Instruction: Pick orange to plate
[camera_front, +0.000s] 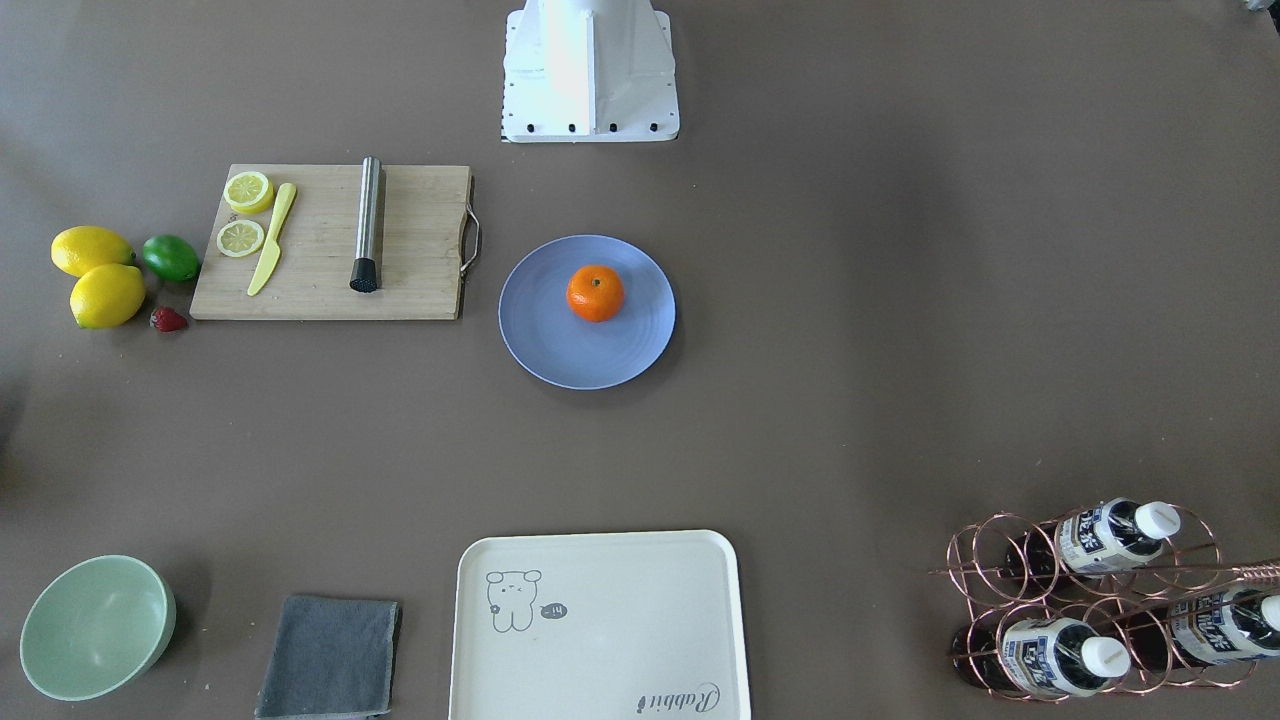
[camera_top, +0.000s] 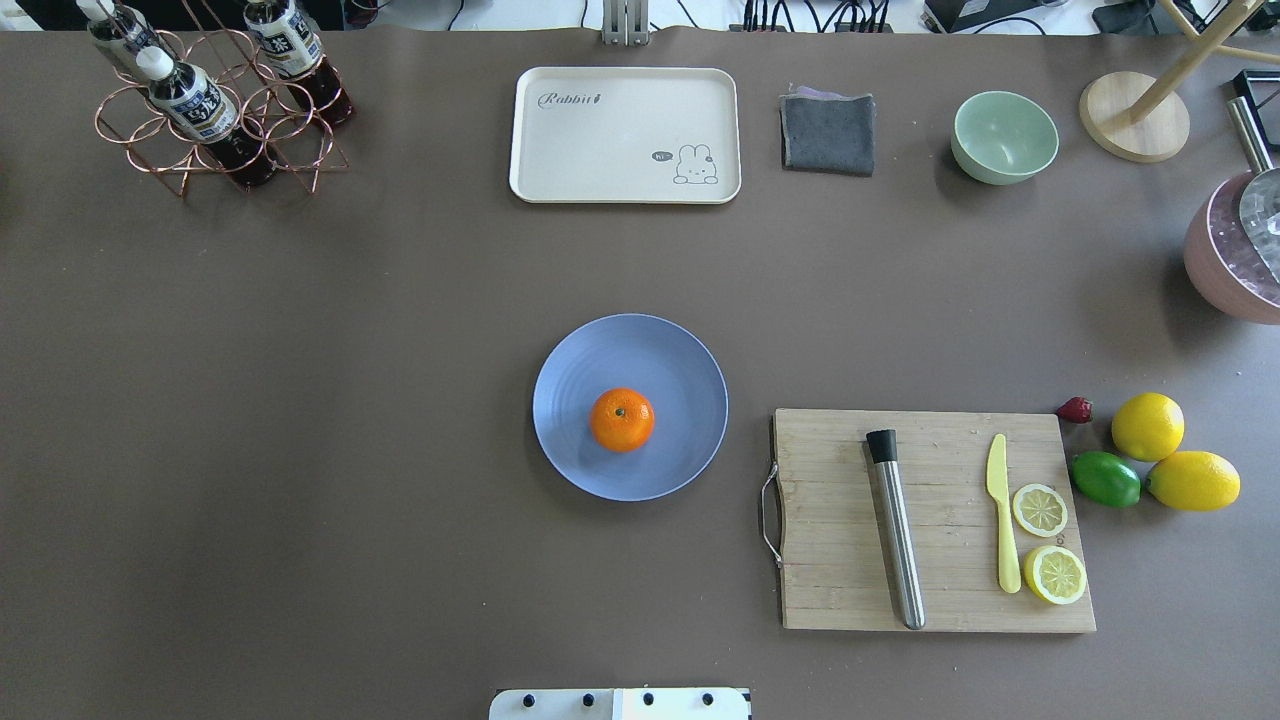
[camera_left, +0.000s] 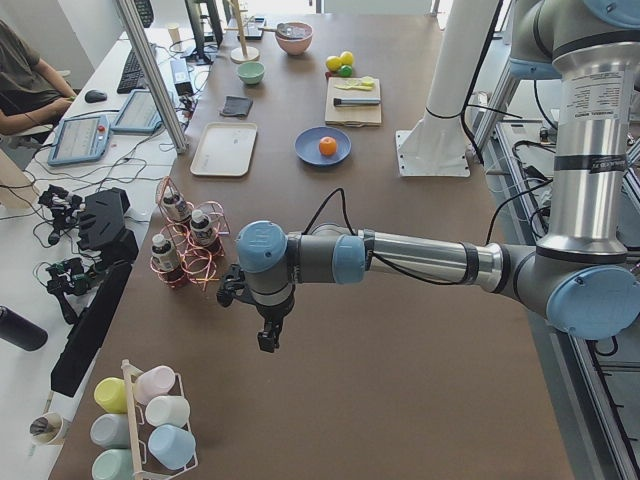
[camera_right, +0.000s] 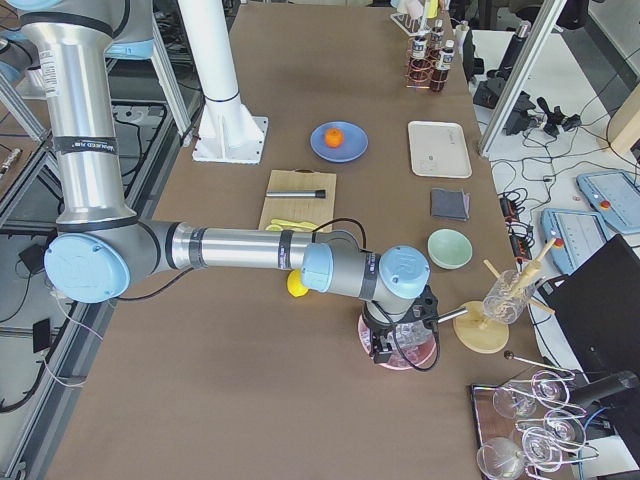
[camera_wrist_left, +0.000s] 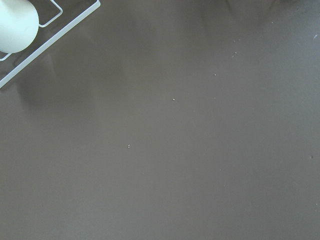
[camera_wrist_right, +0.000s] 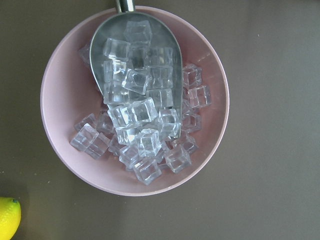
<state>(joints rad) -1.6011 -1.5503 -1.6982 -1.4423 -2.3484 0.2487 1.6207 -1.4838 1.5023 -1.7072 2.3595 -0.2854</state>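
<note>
Orange (camera_front: 595, 293) is seen resting on the blue plate (camera_front: 545, 345), slightly off its middle, stem dimple up. The plate is set mid-tabletop (camera_front: 850, 350), near the cutting board (camera_front: 320, 270). Over bare tabletop close to the bottle rack (camera_left: 190, 245), the left end effector (camera_left: 268, 338) is held. The right end effector (camera_right: 385, 345) is held above the pink bowl (camera_wrist_right: 55, 100) of ice cubes (camera_wrist_right: 145, 115). Whether the fingers of either are apart or together cannot be told.
</note>
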